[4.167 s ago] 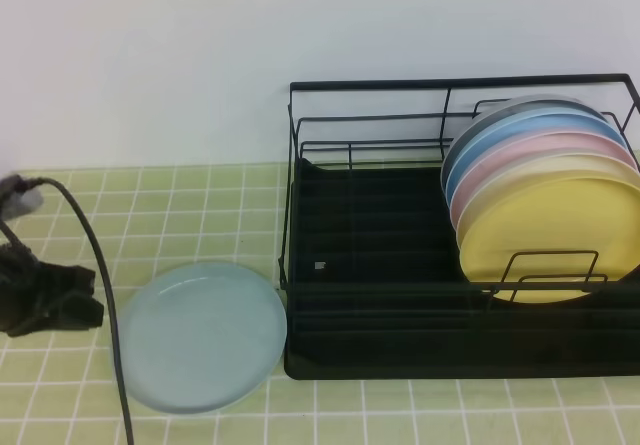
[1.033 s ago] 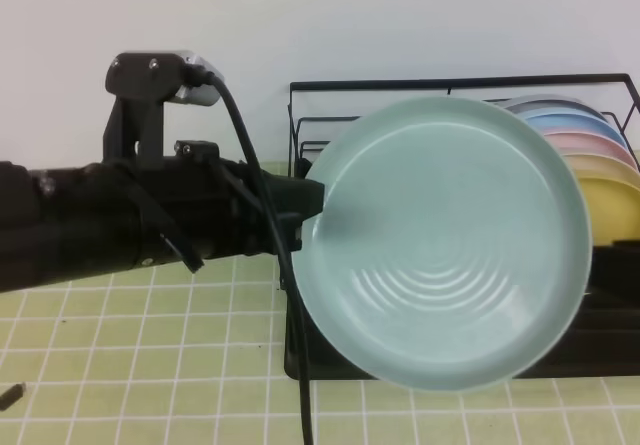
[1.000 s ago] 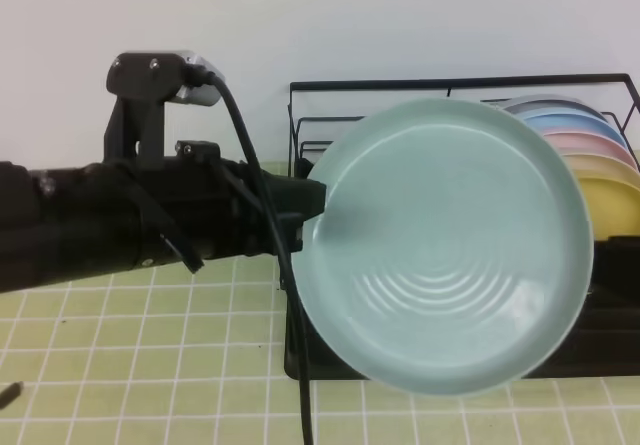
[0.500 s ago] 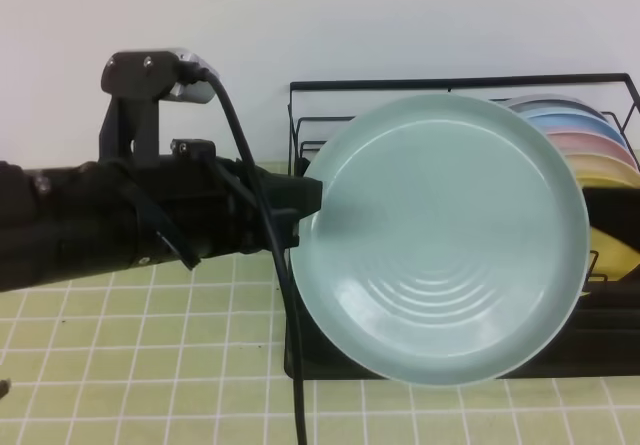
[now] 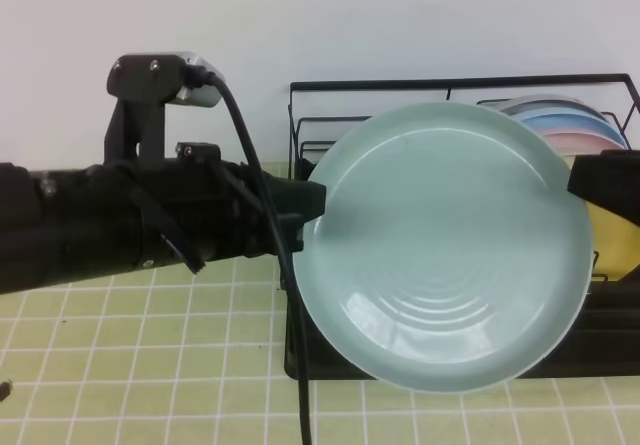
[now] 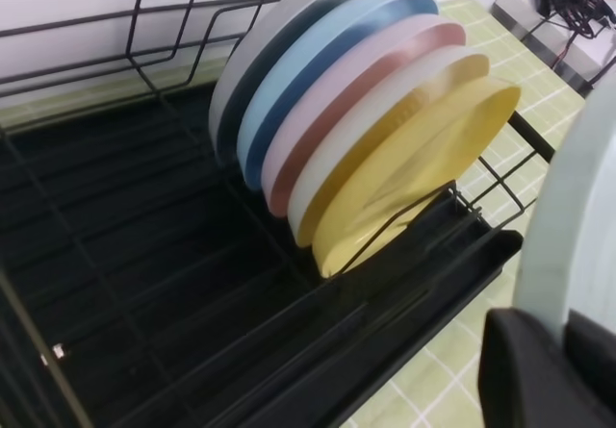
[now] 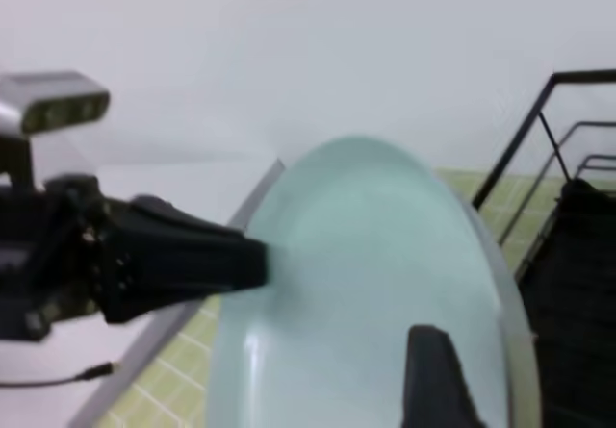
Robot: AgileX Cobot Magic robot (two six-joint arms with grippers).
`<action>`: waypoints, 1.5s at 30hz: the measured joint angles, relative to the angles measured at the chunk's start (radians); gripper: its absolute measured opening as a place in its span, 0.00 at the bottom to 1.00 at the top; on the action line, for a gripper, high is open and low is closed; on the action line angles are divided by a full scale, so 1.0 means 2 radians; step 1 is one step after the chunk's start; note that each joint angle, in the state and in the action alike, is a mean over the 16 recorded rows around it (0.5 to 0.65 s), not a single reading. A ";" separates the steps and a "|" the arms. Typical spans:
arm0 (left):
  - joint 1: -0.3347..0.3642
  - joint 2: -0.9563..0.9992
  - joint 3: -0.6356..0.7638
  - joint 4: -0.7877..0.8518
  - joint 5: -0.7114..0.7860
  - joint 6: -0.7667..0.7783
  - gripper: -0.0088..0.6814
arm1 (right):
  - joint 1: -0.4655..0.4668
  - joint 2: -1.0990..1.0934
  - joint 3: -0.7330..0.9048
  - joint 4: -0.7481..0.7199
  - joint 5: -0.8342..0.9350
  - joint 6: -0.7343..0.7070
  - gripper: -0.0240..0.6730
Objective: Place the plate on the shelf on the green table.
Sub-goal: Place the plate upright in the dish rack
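1. Plate [image 5: 450,250]: pale mint, held up in the air in front of the shelf, face tilted toward the high camera, hiding much of the rack behind it.
2. Shelf [image 5: 330,155]: black wire rack on the green table [image 5: 150,365]; its left half holds no dishes.
3. Left arm [image 5: 100,230]: stretched level from the left, black cable looped over it.
4. Stacked plates [image 6: 366,130]: grey, blue, pink and yellow, standing on edge in the rack's dividers, leaning together.
5. Left gripper [image 5: 312,203]: clamped on the plate's left rim.
6. Right gripper [image 5: 605,180]: at the plate's right edge, jaws spread wide; one finger [image 7: 438,375] lies against the plate's face.
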 joint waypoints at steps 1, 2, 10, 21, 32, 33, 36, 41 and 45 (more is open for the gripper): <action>0.000 0.000 0.000 0.000 0.000 0.000 0.01 | 0.000 0.002 -0.001 -0.002 0.006 0.000 0.60; 0.000 0.000 0.000 -0.001 0.000 0.000 0.01 | 0.000 0.004 -0.001 -0.003 0.011 0.001 0.60; 0.000 0.000 0.000 -0.003 0.001 0.002 0.01 | 0.000 0.029 -0.001 -0.012 0.060 0.003 0.56; 0.000 0.000 0.000 -0.009 0.021 0.006 0.06 | 0.000 0.059 -0.001 -0.010 0.102 -0.023 0.19; 0.000 -0.002 0.000 -0.065 0.071 -0.010 0.50 | 0.000 0.061 -0.003 -0.025 0.064 -0.103 0.03; 0.000 -0.001 0.000 -0.071 0.077 -0.012 0.54 | 0.000 0.061 -0.004 -0.032 0.053 -0.110 0.03; 0.001 -0.004 0.000 -0.087 0.091 -0.017 0.63 | 0.000 0.061 -0.010 -0.058 0.018 -0.130 0.03; 0.001 -0.011 0.000 -0.105 0.109 -0.016 0.66 | 0.000 0.061 -0.030 -0.119 -0.049 -0.167 0.03; 0.001 -0.018 0.000 -0.109 0.117 -0.014 0.63 | 0.000 0.061 -0.052 -0.179 -0.091 -0.211 0.03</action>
